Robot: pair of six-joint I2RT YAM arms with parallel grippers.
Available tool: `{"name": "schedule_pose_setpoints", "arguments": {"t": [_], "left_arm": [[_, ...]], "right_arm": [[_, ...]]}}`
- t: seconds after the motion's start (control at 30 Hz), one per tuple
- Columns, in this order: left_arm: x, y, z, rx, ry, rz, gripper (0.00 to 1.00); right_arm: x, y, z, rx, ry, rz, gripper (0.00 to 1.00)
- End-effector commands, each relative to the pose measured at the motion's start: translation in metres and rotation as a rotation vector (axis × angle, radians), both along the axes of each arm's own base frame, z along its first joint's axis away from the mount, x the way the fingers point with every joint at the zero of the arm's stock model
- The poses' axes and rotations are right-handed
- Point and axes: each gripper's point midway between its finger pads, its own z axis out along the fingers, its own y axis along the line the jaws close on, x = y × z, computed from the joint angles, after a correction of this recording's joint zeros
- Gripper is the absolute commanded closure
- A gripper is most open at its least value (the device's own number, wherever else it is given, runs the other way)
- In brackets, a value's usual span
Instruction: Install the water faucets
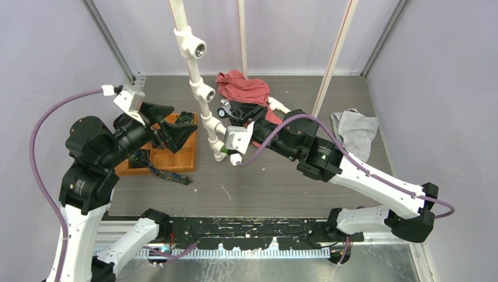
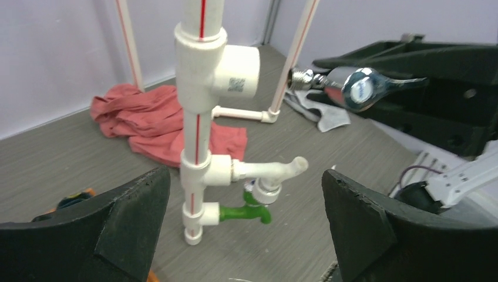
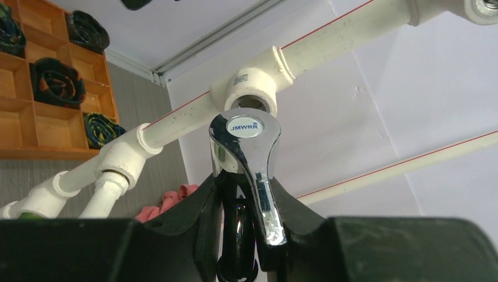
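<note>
R pincer clenched on shiny chrome faucet | L pincer splayed wide | white plastic pipe

Pipe stands upright mid-frame and blocks left-right crossing. Faucet hangs just right of the tee, small gap between. Tray fills table left of pipe. Red cloth behind, grey cloth far right. Right arm slants across centre-right. Bare table at lower centre is open.
</note>
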Motion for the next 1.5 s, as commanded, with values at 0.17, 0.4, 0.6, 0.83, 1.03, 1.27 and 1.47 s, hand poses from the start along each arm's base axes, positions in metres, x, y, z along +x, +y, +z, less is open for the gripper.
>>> {"name": "schedule_pose_setpoints", "arguments": {"t": [0.17,0.4,0.6,0.83,1.03,1.27,1.47], "left_arm": [[0.022,0.004,-0.032,0.060,-0.169,0.045,0.01],[0.038,-0.010,-0.034,-0.015,-0.270,0.008,0.00],[0.048,-0.021,-0.032,-0.023,-0.280,-0.034,0.00],[0.058,-0.027,-0.037,-0.034,-0.252,-0.046,0.00],[0.061,-0.030,-0.046,-0.045,-0.231,-0.053,0.00],[0.064,-0.036,-0.051,-0.061,-0.192,-0.082,0.00],[0.070,-0.043,-0.056,-0.069,-0.159,-0.107,0.00]], "right_arm": [[-0.007,-0.020,0.054,0.012,-0.193,-0.099,1.00],[-0.020,-0.010,0.055,0.031,-0.266,-0.013,1.00],[-0.026,-0.002,0.049,0.006,-0.354,0.025,1.00],[-0.024,0.000,0.040,-0.020,-0.526,-0.018,1.00],[-0.020,-0.004,0.038,-0.033,-0.625,-0.078,1.00],[-0.024,-0.007,0.046,-0.042,-0.727,-0.107,1.00],[-0.023,-0.005,0.053,-0.071,-0.805,-0.132,1.00]]}}
